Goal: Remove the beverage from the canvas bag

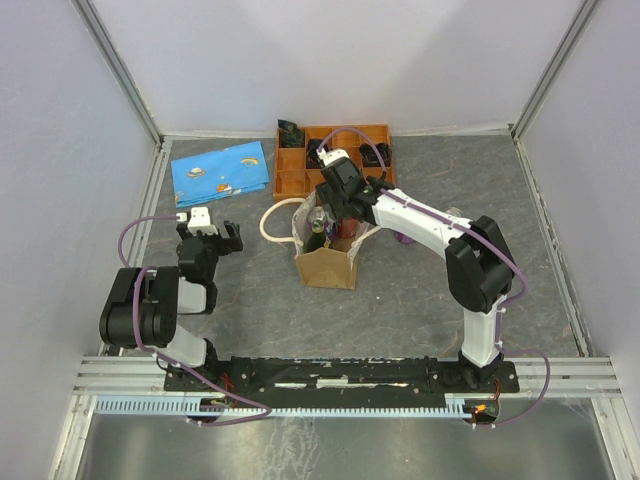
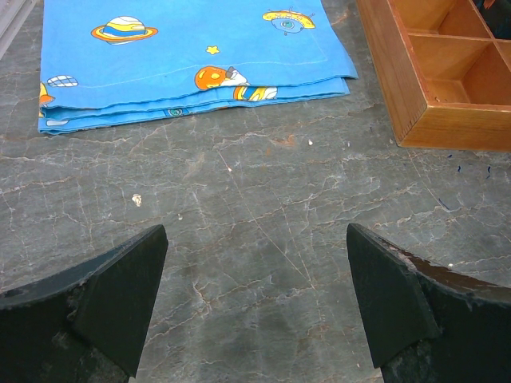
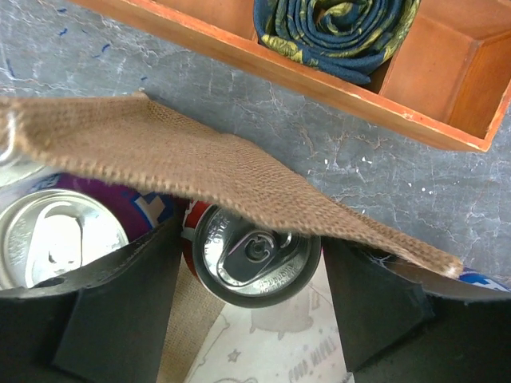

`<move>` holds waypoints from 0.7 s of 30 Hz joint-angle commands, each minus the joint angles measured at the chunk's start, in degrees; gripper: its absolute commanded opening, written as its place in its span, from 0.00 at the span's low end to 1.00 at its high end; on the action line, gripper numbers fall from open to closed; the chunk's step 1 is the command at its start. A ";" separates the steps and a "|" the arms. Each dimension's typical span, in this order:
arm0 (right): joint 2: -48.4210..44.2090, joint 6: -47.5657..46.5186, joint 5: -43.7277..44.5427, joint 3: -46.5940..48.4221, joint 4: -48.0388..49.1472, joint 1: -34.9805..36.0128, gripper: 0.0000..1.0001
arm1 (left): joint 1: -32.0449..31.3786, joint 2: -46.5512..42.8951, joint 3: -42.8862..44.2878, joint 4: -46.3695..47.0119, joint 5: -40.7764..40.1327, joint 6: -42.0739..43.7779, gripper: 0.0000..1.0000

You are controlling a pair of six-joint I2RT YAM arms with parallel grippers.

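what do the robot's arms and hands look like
The left arm and right arm are white tubes with chunky black joints, each trailing a looping purple cable. The left hand and right hand have flat black wedge-shaped fingers.

Tan-brown woven canvas bag [image 3: 200,159], grey veined table [image 2: 255,207]
You see a silver-topped red drink can [image 3: 254,257] and a bright blue folded cloth [image 2: 192,56] printed with orange planets.

The canvas bag [image 1: 326,265] stands mid-worktop [image 1: 420,300] with cans [image 3: 254,257] inside (at least two, side by side). The compartment tray [image 1: 292,170] lies behind it, and a folded cloth [image 1: 222,172] lies left of the tray.
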 commanded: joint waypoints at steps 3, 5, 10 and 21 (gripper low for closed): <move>2.95 1.42 0.78 -3.07 -4.90 -0.28 0.78 | -0.22 -0.27 0.28 2.15 -0.60 2.04 0.99; 2.61 1.50 1.05 -3.50 -4.84 -0.26 0.78 | -0.22 -0.28 0.28 2.12 -0.54 2.04 0.99; 2.69 1.26 1.60 -3.91 -4.11 -0.28 0.69 | -0.23 -0.28 0.28 2.23 -0.54 2.04 0.99; 1.26 -0.52 2.98 -2.22 -3.92 -0.24 0.00 | -0.23 -0.29 0.28 2.19 -0.55 2.04 0.99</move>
